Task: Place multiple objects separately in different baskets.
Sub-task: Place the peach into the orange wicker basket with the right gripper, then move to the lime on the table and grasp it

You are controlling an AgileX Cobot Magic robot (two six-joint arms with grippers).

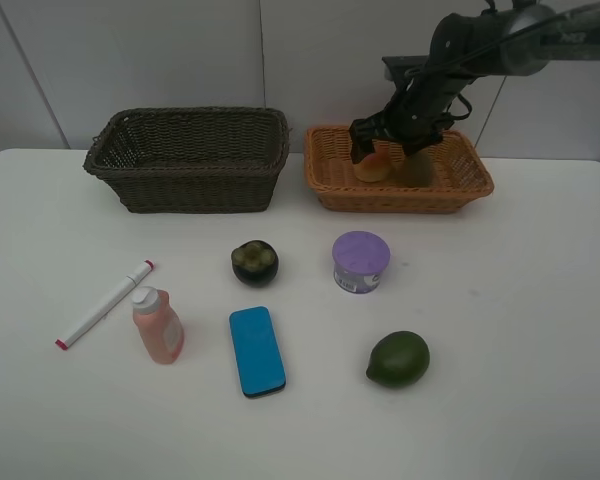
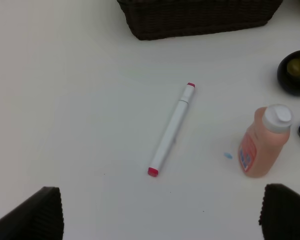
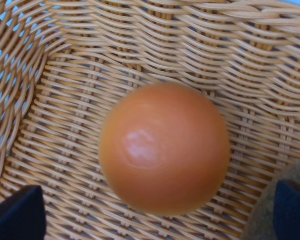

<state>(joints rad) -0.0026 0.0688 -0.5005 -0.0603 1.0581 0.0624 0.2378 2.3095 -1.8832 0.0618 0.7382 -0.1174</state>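
White table (image 1: 540, 330) viewed from above, dark brown basket (image 1: 190, 160) set beside light orange basket (image 1: 400, 195), right gripper (image 1: 390, 152) positioned inside the latter, jaws spread wide, left gripper (image 2: 157, 215) likewise spread above white marker (image 2: 172, 129), orange-red fruit (image 3: 164, 148) laid on the orange basket's floor, unheld, beside brown kiwi (image 3: 260, 220).

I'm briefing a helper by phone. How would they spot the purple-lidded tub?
Find the light orange basket at the back right. In front of it on the table stands the tub. Only it has a purple lid; the neighbouring mangosteen is dark.

Lab-like: bare white table (image 1: 540, 330), blank wall (image 1: 130, 50)
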